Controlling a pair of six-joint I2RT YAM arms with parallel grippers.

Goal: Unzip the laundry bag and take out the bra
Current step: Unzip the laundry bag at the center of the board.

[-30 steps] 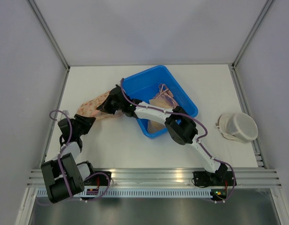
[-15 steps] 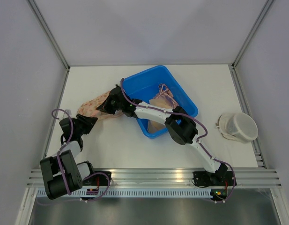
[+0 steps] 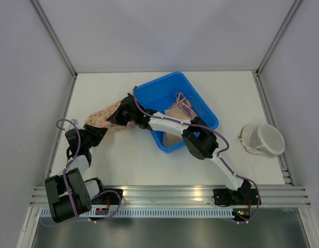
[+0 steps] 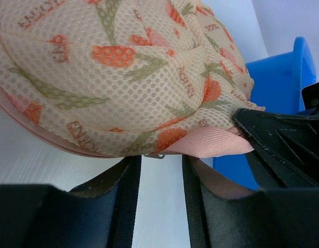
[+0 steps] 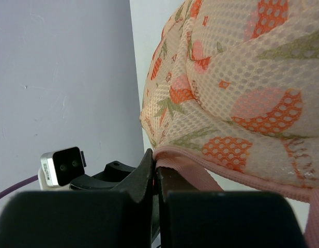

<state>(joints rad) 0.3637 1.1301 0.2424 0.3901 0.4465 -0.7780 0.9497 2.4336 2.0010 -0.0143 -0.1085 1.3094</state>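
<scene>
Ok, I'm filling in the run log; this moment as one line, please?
right gripper: shut on laundry bag trim | left gripper: open at bag edge | bag: beside bin

One floral mesh bag (image 3: 103,116), one blue bin (image 3: 164,90) and one white round pouch (image 3: 262,140) sit on one worktop (image 3: 149,160). Two arms: left arm (image 3: 76,155), right arm (image 3: 200,142). Garments in the bin cannot be counted.

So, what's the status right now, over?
Right gripper shut on pink trim of floral mesh laundry bag. Left gripper open at the trim. Blue plastic bin alongside, nothing blocking.
</scene>
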